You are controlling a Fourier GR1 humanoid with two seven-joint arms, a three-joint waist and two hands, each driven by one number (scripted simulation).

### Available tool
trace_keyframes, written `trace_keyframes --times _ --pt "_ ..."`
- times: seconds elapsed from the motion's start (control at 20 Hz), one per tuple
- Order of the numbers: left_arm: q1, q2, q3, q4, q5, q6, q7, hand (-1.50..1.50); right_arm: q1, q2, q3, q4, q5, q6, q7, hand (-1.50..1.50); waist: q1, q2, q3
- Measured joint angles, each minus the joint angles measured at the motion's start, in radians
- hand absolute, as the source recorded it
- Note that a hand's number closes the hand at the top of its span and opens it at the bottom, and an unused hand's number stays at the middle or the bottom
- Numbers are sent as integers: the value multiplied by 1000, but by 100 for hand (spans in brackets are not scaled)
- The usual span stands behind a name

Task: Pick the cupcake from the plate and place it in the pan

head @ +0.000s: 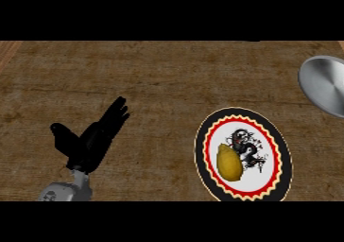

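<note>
Head view: left hand (91, 139) at lower left, fingers straight, released, resting above bench (133, 80); right hand out of sight. Cupcake (229, 163) lies on plate (206, 142), left of centre, untouched. Pan (328, 85) at far right edge, partly cut off, well apart from plate. Risks, as judged: cupcake looks tipped on side, may roll under fingers; reach could nudge plate; pan near edge, placement could miss rim.

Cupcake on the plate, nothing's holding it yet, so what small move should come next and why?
Probably bring the right hand into view and down toward the cupcake. It lies untouched on the plate, at the right side of the view, and the pan sits further up on that same side. The left hand rests open far to the left, so the right one seems better placed.
</note>
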Motion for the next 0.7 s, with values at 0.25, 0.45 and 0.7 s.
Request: trace_keyframes --times 0.25,0.45,0.7 --pt "-10 -10 -12 -1 -10 4 2 0 11 -65 -28 131 -14 121 31 -150 10 8 1" --pt "-17 -6 -5 -2 -10 5 4 0 10 -81 -59 172 -49 188 -5 -150 16 10 3" --pt "-18 -6 4 -1 -1 4 11 0 4 -43 -156 121 -170 189 -159 -150 6 5 6"
